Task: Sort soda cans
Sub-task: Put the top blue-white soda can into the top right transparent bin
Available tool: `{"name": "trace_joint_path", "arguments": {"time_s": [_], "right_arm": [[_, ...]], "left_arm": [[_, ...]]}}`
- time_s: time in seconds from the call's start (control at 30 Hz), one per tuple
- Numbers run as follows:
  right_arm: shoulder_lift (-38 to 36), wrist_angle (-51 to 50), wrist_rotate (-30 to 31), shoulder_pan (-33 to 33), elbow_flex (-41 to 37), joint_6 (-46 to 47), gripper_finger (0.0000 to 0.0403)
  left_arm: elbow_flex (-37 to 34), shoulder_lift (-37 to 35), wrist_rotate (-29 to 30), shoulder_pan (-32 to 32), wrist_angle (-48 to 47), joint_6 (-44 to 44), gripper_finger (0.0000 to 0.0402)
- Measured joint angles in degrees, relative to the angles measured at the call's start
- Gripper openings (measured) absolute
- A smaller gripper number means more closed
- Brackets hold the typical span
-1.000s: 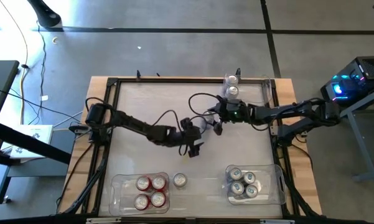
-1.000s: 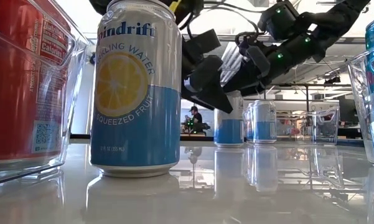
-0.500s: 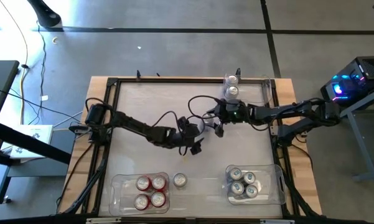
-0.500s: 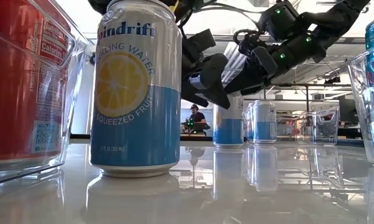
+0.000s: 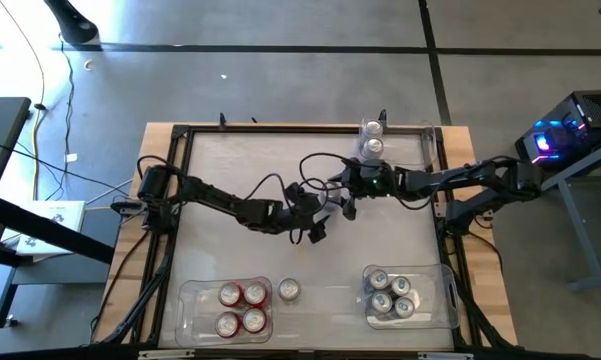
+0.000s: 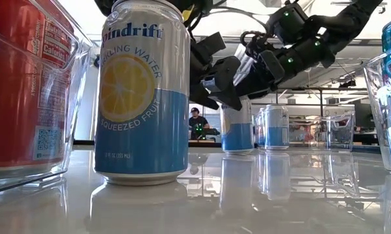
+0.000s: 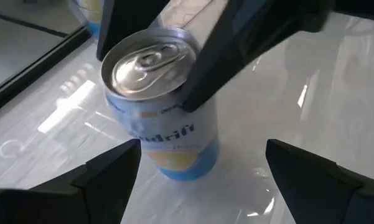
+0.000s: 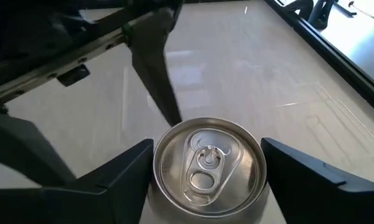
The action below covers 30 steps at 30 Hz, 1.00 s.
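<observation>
A silver and blue soda can (image 7: 165,106) stands near the table's middle, tilted. My right gripper (image 8: 206,146) comes from the right and is shut on its top part. My left gripper (image 7: 202,149) is open just short of the can, a finger on either side, touching nothing; in the high view the left gripper (image 5: 315,228) sits beside the right gripper (image 5: 345,198). Another silver and blue can (image 6: 142,97) stands upright on the table between the two near bins. My right gripper pinches the can by its upper wall just below the rim (image 7: 196,93), one finger (image 8: 121,177) on each side of the silver top (image 8: 206,165). The fingers slant down from the table's right. The can is tilted; its base (image 6: 236,148) looks to rest on the table.
A clear bin (image 5: 195,310) at the near left holds red cans (image 5: 242,308). A clear bin (image 5: 442,300) at the near right holds blue cans (image 5: 390,295). Two more cans (image 5: 373,140) stand at the far edge. The table's left and far-left parts are bare.
My left gripper has moved slightly toward the far edge, closing in on the can, and has stayed open. My right gripper has kept its hold, and the can has shifted slightly toward the table's left and tipped a little.
</observation>
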<state>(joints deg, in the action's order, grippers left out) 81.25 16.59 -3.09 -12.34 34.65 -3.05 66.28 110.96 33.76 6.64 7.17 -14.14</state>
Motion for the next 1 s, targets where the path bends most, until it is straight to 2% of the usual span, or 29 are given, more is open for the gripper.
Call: {"name": "trace_joint_path", "arguments": {"time_s": [0.13, 0.37, 0.67, 0.83, 1.0], "right_arm": [[-0.9, -0.3, -0.1, 0.0, -0.1, 0.1, 0.0234], [-6.8, -7.1, 3.0, 0.0, -0.5, 0.8, 0.0233], [-24.1, -14.7, 13.4, -0.9, -0.5, 1.6, 0.0233], [-35.5, -19.5, 17.8, -7.6, -0.3, 0.7, 0.0233], [-42.6, -19.6, 17.5, -19.0, -0.3, -0.1, 0.0233]], "left_arm": [[0.0, 0.0, 3.8, 2.0, -0.4, -0.7, 0.0339], [0.1, -1.1, 13.8, 5.5, -6.4, -5.6, 0.0339], [0.0, -1.3, 15.3, 6.2, -9.4, -8.3, 0.0339], [0.0, -1.3, 15.3, 6.1, -9.3, -8.3, 0.0339], [0.0, -1.3, 15.3, 6.1, -9.3, -8.3, 0.0339]]}}
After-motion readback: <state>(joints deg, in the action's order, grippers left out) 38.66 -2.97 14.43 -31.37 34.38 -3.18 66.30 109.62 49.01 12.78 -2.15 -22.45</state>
